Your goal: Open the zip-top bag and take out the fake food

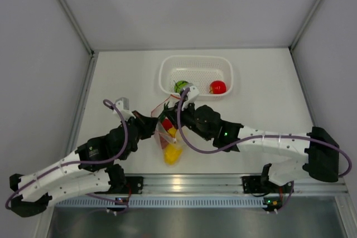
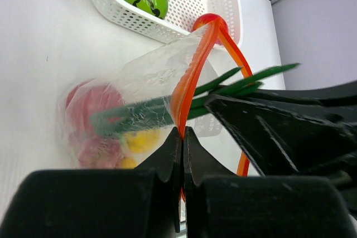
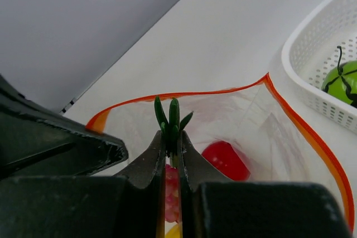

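Note:
The clear zip-top bag (image 1: 167, 137) is held up between both arms, its orange-red zip strip (image 2: 192, 65) pulled open into a loop. My left gripper (image 2: 183, 131) is shut on one side of that strip. My right gripper (image 3: 173, 137) reaches into the bag's mouth (image 3: 184, 94) and is shut on the green stalks (image 3: 174, 116), which also show in the left wrist view (image 2: 223, 85). Inside the bag I see a red round piece (image 3: 226, 160), pinkish grapes (image 3: 172, 188) and yellow pieces (image 2: 142, 140). A yellow piece (image 1: 173, 154) fills the bag's near end.
The white perforated basket (image 1: 167, 68) stands just beyond the bag, holding a green ball (image 1: 180, 86) and a red round piece (image 1: 218, 87). The basket's wall (image 3: 312, 82) is just beyond the bag's mouth. Grey walls enclose the table.

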